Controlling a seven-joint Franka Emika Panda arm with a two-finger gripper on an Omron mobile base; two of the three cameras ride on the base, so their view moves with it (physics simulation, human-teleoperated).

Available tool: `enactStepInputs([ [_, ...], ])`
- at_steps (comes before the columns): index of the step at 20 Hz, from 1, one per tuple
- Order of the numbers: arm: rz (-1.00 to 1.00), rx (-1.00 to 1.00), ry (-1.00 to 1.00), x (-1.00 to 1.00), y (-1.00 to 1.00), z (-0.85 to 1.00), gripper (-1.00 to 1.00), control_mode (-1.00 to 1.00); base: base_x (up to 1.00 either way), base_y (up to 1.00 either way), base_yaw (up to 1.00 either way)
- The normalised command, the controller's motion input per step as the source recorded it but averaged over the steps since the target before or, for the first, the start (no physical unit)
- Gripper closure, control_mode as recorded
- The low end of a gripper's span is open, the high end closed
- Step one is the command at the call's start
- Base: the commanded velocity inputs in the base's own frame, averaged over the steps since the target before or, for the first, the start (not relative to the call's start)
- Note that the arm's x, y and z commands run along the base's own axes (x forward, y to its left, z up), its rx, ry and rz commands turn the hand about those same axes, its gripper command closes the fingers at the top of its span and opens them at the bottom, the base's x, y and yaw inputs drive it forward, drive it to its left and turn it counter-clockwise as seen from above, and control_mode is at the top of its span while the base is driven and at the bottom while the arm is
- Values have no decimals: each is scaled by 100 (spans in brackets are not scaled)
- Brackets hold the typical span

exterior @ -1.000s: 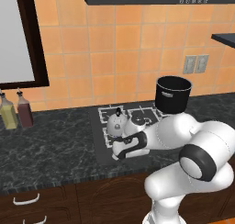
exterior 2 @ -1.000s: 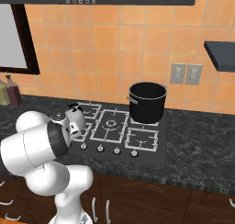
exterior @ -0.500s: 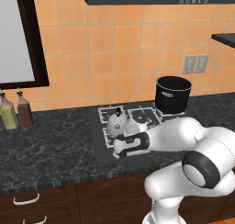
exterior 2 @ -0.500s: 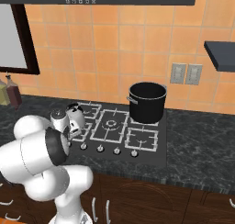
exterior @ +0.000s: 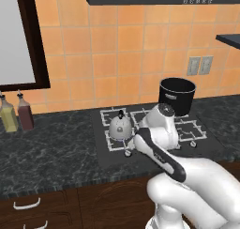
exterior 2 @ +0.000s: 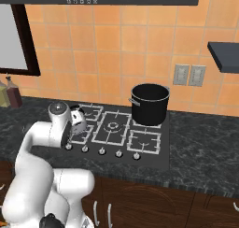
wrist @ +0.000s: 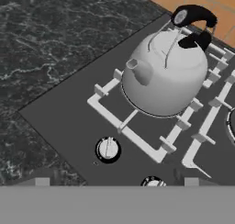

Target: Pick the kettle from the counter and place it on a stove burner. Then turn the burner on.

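The small dome-shaped shiny silver kettle (wrist: 165,74) sits on the front-left light-grey wire grate (wrist: 137,140), and the end effector, whose opening I cannot tell, could turn the wrong silver knob (wrist: 108,149), leaving the kettle's burner unlit.

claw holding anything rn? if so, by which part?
Nothing held. The kettle sits free on the front-left stove burner; nothing grips its handle.

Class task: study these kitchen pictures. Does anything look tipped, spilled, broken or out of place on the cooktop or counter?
Nothing stands out. The kettle sits upright on the front-left stove burner, the black pot stands upright at the back right, and two bottles stand upright on the counter. No spills show.
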Motion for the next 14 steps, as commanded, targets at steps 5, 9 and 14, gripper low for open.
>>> enactStepInputs([
  [5, -5, 27, -23, -100, -100, 94, -100, -100, 0, 0, 0],
  [9, 0, 34, -37, -100, -100, 61, -100, -100, 0, 0, 0],
  [14, -1, 20, -28, -53, -71, 28, -100, -100, 0, 0, 0],
])
